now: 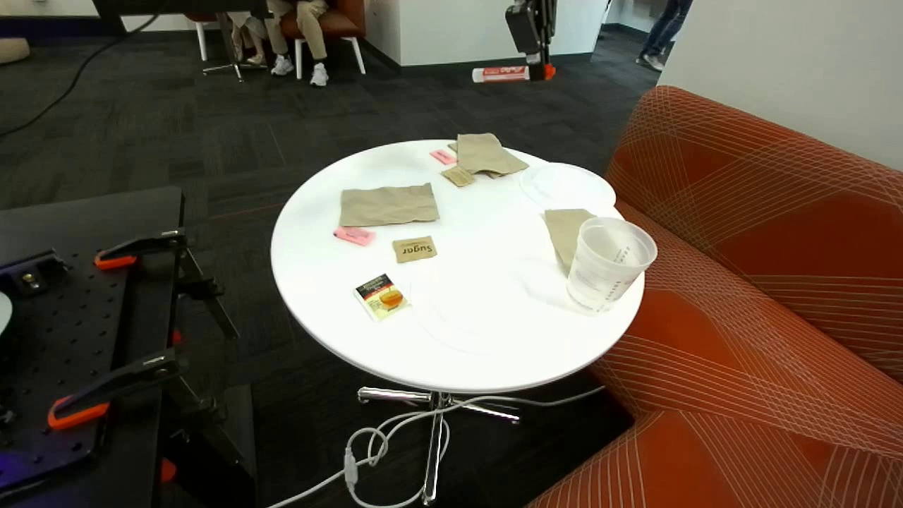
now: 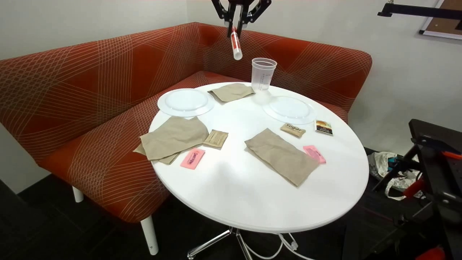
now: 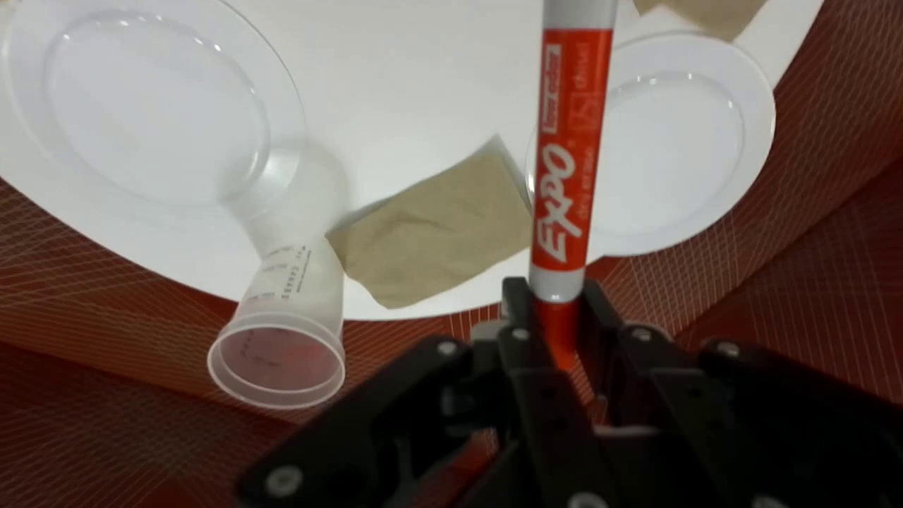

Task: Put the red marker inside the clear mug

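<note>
Tool (image 3: 556, 307) clamps red marker (image 3: 573, 148); clear mug (image 2: 262, 74) near napkin (image 2: 232, 92), plate (image 2: 291, 107).

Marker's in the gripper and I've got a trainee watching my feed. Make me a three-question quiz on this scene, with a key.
1. True or false: the marker is already inside the mug.
2. Which word is printed large on the marker? A) SUGAR B) EXPO C) TEA
3. How many pink packets show on the table?

Key
1. False: the gripper holds it, outside the mug.
2. B, as the wrist view shows.
3. Two, seen in both exterior views.
</note>
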### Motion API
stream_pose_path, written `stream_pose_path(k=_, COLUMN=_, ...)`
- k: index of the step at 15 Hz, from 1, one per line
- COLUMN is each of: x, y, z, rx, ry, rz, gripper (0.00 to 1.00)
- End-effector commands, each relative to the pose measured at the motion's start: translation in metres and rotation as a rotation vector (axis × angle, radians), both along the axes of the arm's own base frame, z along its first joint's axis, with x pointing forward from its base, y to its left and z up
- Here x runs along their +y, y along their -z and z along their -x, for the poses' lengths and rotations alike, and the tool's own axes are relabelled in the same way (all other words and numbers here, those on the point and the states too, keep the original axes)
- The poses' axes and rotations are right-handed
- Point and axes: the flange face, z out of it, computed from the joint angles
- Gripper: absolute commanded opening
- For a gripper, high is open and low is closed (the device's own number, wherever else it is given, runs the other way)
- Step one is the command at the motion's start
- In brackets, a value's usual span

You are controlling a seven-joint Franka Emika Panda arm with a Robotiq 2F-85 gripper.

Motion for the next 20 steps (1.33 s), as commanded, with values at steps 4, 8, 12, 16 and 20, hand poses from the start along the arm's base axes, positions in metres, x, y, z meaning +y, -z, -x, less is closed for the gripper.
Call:
stream_pose_path(k=4, x=-0.020, y=0.003, z=-0.007, rx=-0.241, ry=0.166, rz=0.206, gripper=0.05)
stream_pose_path(k=8, x=-0.030, y=0.005, z=-0.008, rx=-0.376, ry=0.254, rz=0.366, gripper=0.05)
stream_pose_path(k=12, x=-0.041, y=0.017, z=0.002, rx=-0.476, ry=0.343, rz=0.513, gripper=0.05)
stream_pose_path(k=16, x=-0.050, y=0.032, z=0.013, rx=-0.501, ry=0.444, rz=0.660, gripper=0.05)
stream_pose_path(k=20, x=-0.060, y=0.047, z=0.020, rx=-0.445, ry=0.483, rz=0.718, gripper=0.05)
